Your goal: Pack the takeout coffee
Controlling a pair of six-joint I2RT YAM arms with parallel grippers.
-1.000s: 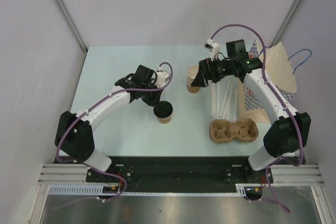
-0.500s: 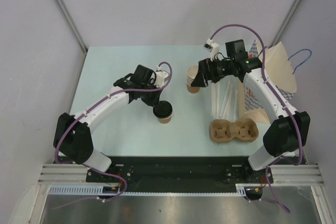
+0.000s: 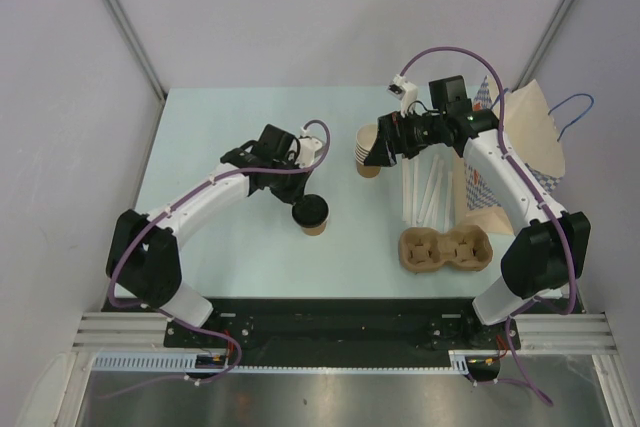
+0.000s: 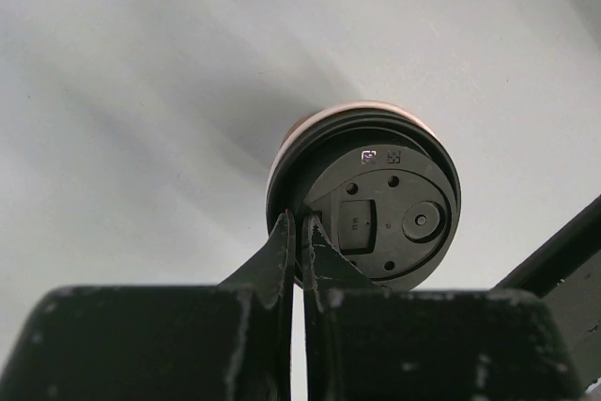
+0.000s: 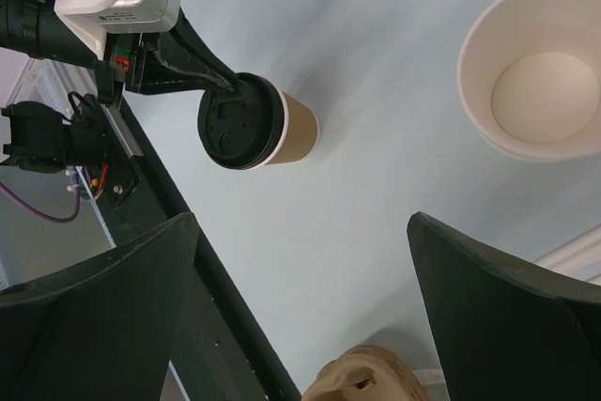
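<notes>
The takeout coffee (image 3: 312, 215) stands upright on the tabletop (image 3: 215, 122), left of centre, its black lid on. The left hand (image 4: 299, 234) is pressed together, tips against the lid's rim; whether they pinch it I cannot tell. The right hand (image 5: 302, 223) is spread wide beside the stack of cups (image 3: 368, 152), whose top cup shows a bare white bottom. The pulp cup carrier (image 3: 447, 250) lies near the front right, well apart from the coffee.
</notes>
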